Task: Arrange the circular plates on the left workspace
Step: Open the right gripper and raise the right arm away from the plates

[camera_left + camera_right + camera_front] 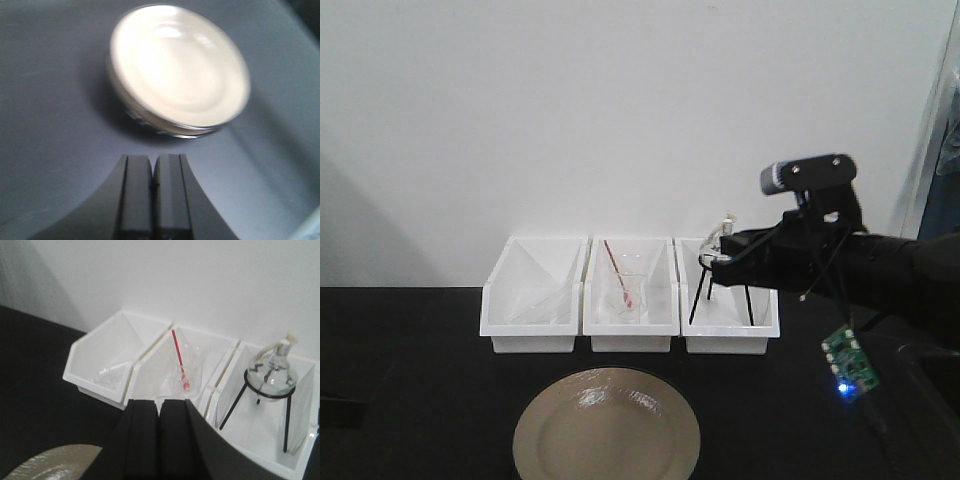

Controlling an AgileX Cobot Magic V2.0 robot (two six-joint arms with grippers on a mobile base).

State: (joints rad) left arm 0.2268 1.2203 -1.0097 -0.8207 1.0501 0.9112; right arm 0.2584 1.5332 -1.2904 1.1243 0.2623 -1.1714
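Beige circular plate (607,425) lies at my six o'clock on the black countertop (410,400); left gripper (153,200) and right gripper (158,440) both show jaws closed, empty.

tan plate (607,425), white bins (630,300), blk countertop (410,400)

The right arm (880,265) is matte black, carrying a grey-fronted camera (807,174), thin cables and a green circuit board (848,364).

The plate (607,425) is cut off by the bottom edge; the wrist view of it is blurred.
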